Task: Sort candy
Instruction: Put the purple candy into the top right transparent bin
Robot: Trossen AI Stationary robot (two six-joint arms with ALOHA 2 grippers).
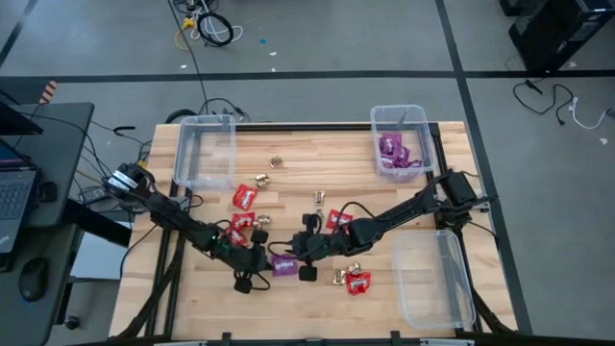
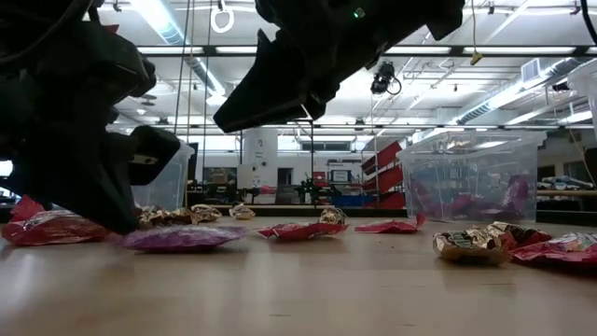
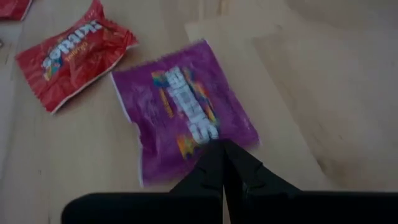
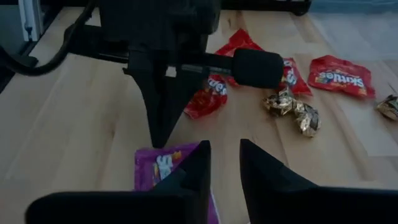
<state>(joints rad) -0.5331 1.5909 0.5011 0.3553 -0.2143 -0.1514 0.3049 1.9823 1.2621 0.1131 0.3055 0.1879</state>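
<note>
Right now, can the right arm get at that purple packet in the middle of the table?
Probably yes. The right gripper is open and hovers right over the purple packet. The snag is the left gripper, shut, with its tips down on the packet's edge, so the two arms are crowded together there.

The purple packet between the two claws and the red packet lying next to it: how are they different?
The purple packet lies flat with the shut left gripper at its edge and the open right gripper just beside it; the red packet lies apart, untouched. The purple one looks smooth, the red one more crinkled. Both are flat printed sweet packets resting on the wooden table.
</note>
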